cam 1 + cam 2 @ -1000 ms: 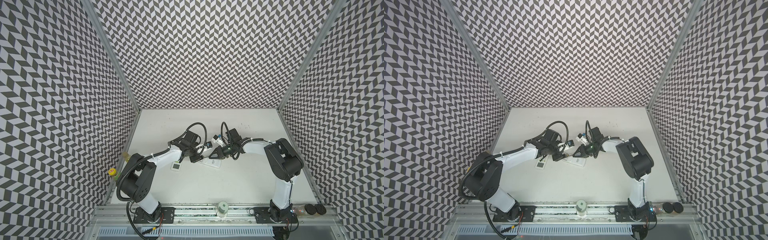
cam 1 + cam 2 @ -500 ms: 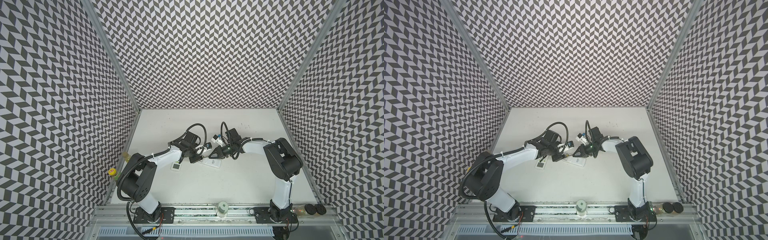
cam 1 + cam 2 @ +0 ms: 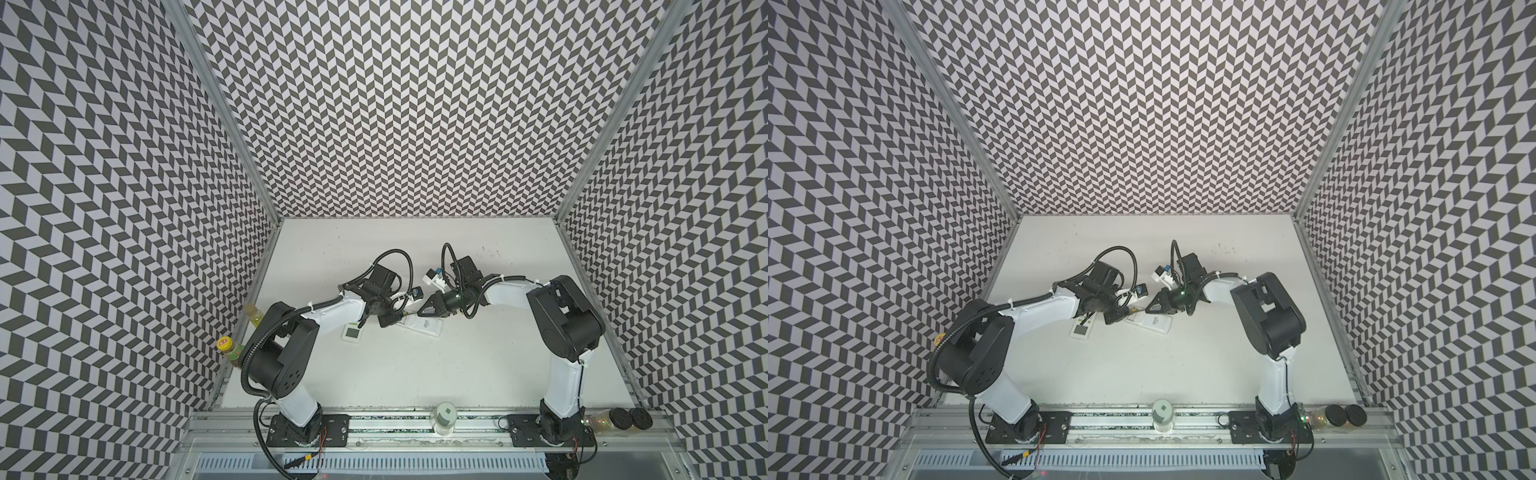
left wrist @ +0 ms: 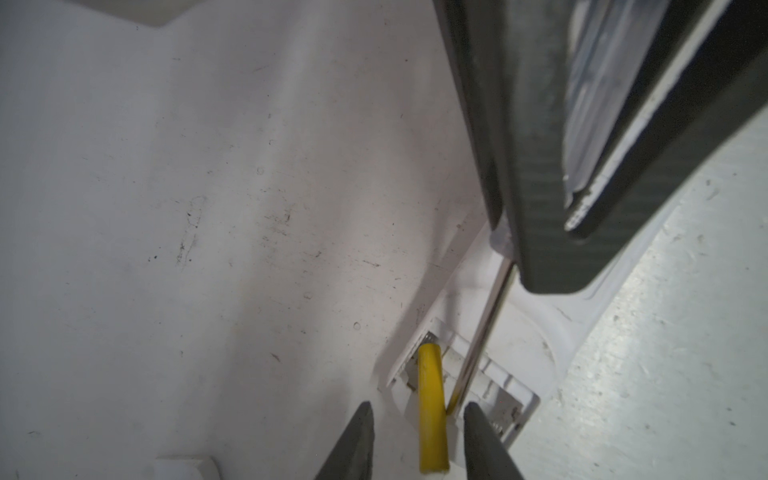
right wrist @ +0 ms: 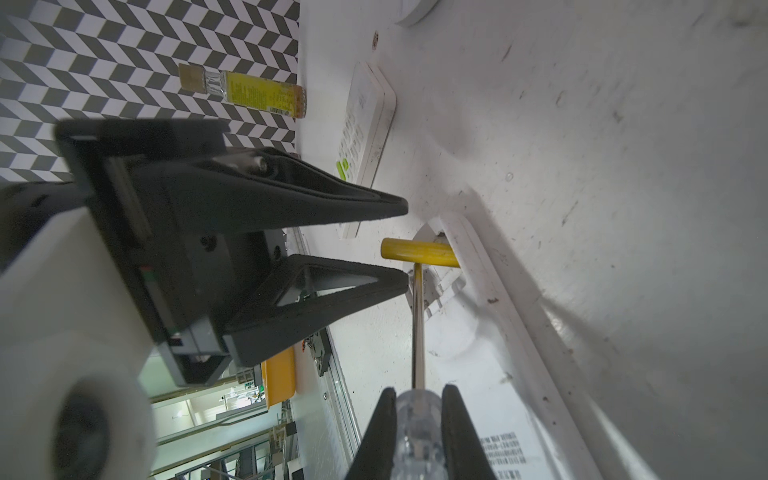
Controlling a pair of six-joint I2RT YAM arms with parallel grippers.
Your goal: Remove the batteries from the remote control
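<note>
Shows yellow battery [image 4: 430, 395] levered half out of remote [image 4: 528, 345] by screwdriver [image 5: 417, 324] pinched in right end effector [image 5: 419, 390]. Sits between spread fingers [image 4: 355, 444] of left end effector [image 4: 417, 415], untouched; likely needs closing, then lifting clear.

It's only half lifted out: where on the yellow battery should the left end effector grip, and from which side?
Probably the battery by its free end, pinched across its round sides, end-on from outside the remote; its other end sits in the compartment beside the screwdriver.
</note>
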